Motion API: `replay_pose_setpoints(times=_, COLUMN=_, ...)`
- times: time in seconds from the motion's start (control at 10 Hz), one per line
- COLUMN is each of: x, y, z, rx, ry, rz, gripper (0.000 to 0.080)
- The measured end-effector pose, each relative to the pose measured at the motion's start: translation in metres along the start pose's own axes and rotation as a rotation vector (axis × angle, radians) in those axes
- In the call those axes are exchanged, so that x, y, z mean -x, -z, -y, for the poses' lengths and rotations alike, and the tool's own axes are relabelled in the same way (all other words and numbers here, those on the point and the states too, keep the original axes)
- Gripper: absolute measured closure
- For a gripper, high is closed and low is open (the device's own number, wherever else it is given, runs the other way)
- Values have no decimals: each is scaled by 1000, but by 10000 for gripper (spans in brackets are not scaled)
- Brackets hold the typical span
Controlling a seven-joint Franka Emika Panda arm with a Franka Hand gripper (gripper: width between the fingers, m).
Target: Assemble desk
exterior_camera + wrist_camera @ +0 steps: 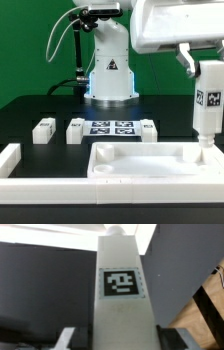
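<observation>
Gripper [115,339] holds the leg [207,105] upright for you. Its lower end is at the tray [100,152] corner, perhaps touching.

The tabletop tray [140,172] lies at the table's [30,105] front edge. An upright leg [208,98] stands over its front corner on the exterior view's right. Behind, a second leg [43,130] and a third leg [76,130] lie beside the marker board [112,127].

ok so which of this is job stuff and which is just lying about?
Job: tabletop tray, held leg in the gripper, loose leg, another loose leg.
Not the job: marker board, white rail.
</observation>
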State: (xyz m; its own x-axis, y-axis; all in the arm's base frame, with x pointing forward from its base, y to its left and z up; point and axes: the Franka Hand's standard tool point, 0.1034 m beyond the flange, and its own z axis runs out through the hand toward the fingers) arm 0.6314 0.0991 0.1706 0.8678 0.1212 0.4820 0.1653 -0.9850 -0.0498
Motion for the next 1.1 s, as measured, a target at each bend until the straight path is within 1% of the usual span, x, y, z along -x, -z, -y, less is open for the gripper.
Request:
replay_pose_setpoints(times=0.1, x=1, y=-6, z=4, rx=-4, ry=5, rz=-2, gripper=509)
replay_pose_setpoints(times=0.2, x=4, y=-12, z=5, rx=-3, ry=6, rz=-5, gripper=509)
replay_pose_setpoints(times=0.4, x=13, y=-23, z=2, rx=-4, ry=2, rz=13, gripper=509)
replay_pose_setpoints(times=0.6, x=17, y=-27, z=1, rx=-4, ry=0, rz=22, gripper=509)
replay_pose_setpoints(times=1.0, x=16, y=-31, z=4, rx=-4, ry=3, rz=-1, gripper=509)
replay_pose_setpoints(times=1.1, x=19, y=-34, z=4, rx=-4, ry=2, rz=4, gripper=509)
